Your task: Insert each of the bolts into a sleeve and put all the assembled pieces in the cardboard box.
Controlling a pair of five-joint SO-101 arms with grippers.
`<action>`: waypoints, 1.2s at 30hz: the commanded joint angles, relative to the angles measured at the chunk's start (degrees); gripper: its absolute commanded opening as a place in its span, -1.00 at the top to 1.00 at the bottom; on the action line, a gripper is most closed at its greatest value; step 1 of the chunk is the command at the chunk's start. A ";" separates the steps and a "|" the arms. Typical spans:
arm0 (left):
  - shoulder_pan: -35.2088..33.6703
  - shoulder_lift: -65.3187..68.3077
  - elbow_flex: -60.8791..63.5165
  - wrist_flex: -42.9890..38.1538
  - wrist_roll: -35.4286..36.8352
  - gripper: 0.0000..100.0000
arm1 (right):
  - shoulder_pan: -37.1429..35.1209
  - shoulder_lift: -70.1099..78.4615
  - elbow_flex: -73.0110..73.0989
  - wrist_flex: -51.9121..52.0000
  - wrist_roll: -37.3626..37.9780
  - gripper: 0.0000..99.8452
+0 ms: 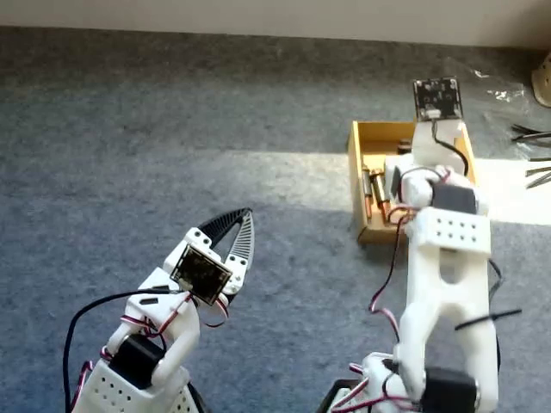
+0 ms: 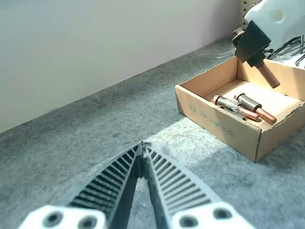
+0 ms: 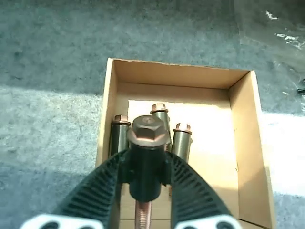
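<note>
Right gripper [image 3: 145,164] clamps sleeved bolt [image 3: 147,133] above cardboard box [image 3: 176,74], over three pieces [image 3: 182,140] lying inside. Left gripper [image 2: 142,149] closed, empty, over tabletop [image 2: 95,124]. Suggest lowering toward the box's bare floor before releasing.

One cardboard box [image 3: 171,74] is recorded. Three sleeved bolts [image 3: 182,143] are counted inside it, beyond the jaws of the right gripper [image 3: 145,157]. One further bolt [image 3: 145,131], in one black sleeve [image 3: 145,179], is counted between those jaws. Two grippers are noted, the left gripper [image 2: 143,147] included.
</note>
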 commanded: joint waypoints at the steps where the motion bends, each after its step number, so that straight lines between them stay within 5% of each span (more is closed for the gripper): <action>1: -0.40 -0.57 -0.31 -0.09 -0.62 0.98 | 1.36 7.25 -8.04 -0.22 0.62 0.99; 12: -0.40 -0.57 -0.22 -0.09 -0.62 0.98 | 4.88 26.07 -22.46 0.04 0.70 0.99; 36: -2.77 -0.57 -0.13 -0.09 -0.62 0.98 | 7.87 38.37 -30.20 0.04 4.66 0.98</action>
